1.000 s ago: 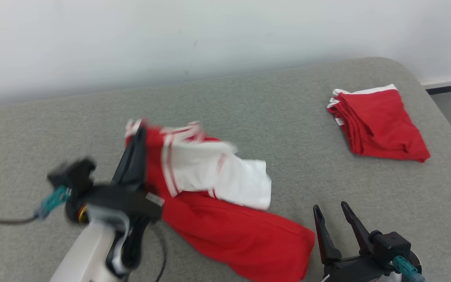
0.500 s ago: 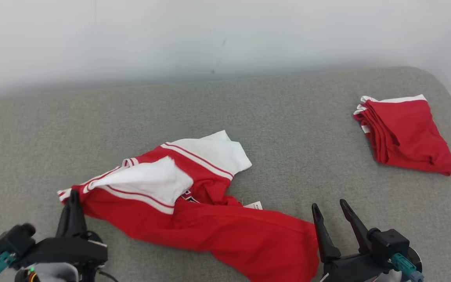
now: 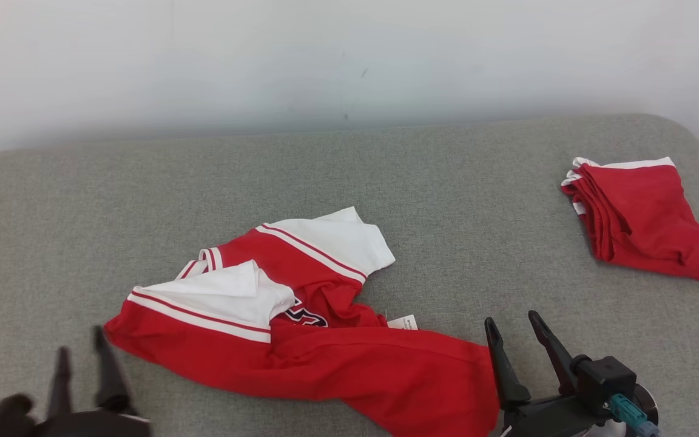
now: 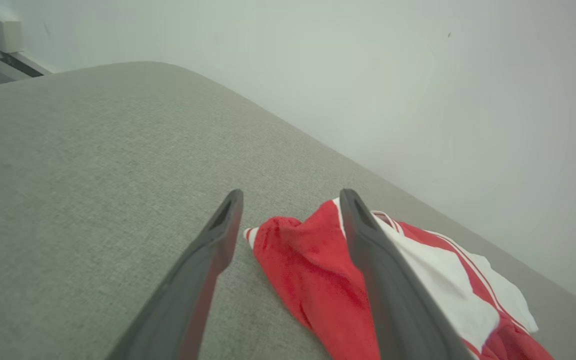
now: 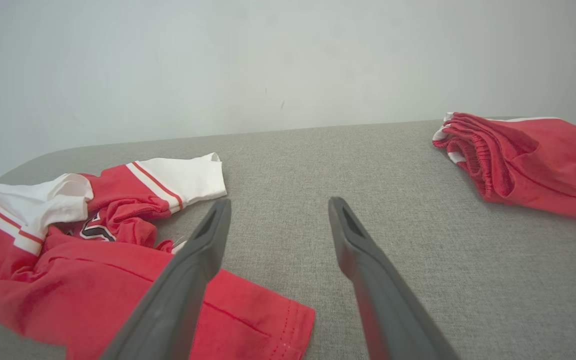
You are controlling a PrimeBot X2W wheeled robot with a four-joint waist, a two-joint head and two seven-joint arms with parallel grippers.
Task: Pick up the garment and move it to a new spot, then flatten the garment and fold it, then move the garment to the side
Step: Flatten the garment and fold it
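The garment (image 3: 349, 364) is a red shirt with white, striped sleeves, lying crumpled and partly spread on the grey padded table (image 3: 386, 170). My left gripper (image 3: 79, 343) is at the lower left, open, just short of the garment's left corner. In the left wrist view my left gripper (image 4: 292, 195) holds nothing, and the garment's red corner (image 4: 308, 270) lies on the surface past its fingertips. My right gripper (image 3: 512, 320) stands open at the lower right, beside the garment's hem. In the right wrist view that gripper (image 5: 279, 202) is empty, with the garment (image 5: 93, 290) to its left.
A folded red garment with white trim (image 3: 641, 218) lies at the table's far right, also seen as a folded pile (image 5: 528, 160) in the right wrist view. A pale wall runs behind the table. The table's right corner is rounded.
My left gripper carried the garment's corner leftward, laid it down, opened and drew back toward the lower left. The right gripper has not moved. The head camera shifted slightly.
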